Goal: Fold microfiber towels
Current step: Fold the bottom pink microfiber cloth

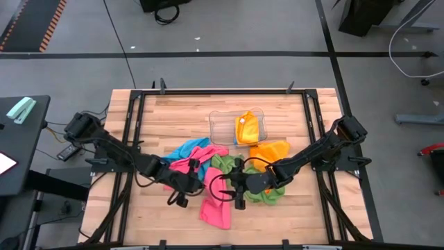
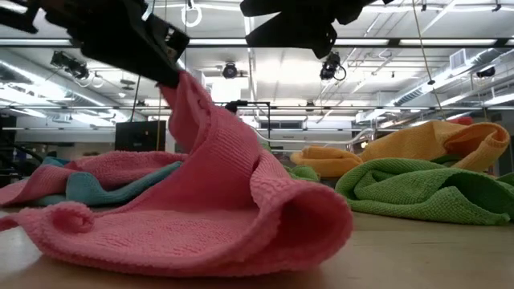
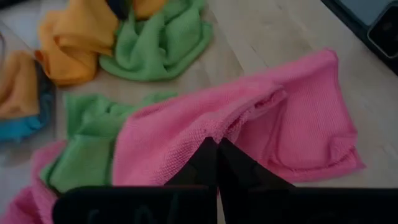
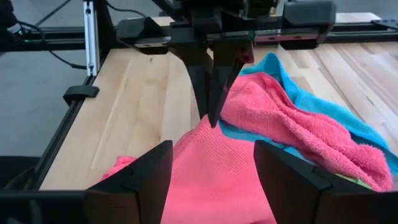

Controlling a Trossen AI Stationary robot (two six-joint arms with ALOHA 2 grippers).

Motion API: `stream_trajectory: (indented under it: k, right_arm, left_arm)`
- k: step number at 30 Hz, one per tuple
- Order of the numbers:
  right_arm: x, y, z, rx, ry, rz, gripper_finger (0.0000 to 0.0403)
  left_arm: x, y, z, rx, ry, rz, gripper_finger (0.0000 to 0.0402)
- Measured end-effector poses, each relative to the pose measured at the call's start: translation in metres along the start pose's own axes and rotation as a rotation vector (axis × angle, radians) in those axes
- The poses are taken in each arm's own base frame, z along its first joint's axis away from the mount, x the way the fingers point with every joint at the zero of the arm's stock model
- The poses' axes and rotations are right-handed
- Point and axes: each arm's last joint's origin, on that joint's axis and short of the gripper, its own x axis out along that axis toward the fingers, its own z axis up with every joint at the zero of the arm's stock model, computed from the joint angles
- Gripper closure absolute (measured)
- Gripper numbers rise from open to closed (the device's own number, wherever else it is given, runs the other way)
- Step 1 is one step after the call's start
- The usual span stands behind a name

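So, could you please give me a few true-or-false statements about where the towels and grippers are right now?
1. The left gripper is shut on the pink towel. True.
2. The right gripper is shut on a green towel. False: its fingers are open, and it holds nothing, facing the left gripper over the pink towel.
3. An orange towel lies in the clear tray. True.
4. The pinched towel lies flat on the table. False: its gripped part is lifted, the rest trailing on the wood.
5. All the towels are folded and stacked. False: the green towel, blue towel and others lie crumpled.
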Motion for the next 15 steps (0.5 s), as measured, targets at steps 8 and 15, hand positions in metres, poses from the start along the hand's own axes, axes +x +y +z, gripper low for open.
stream_trajectory:
  k: [8, 15]
  right_arm:
    - [0.000, 0.000, 0.001, 0.023, -0.018, -0.021, 0.0168]
    - [0.007, 0.001, -0.005, 0.021, -0.012, -0.025, 0.0168]
  left_arm:
    - [-0.004, 0.003, 0.015, 0.052, 0.008, 0.021, 0.0386]
    - [-0.007, 0.006, 0.025, 0.065, -0.001, 0.083, 0.0390]
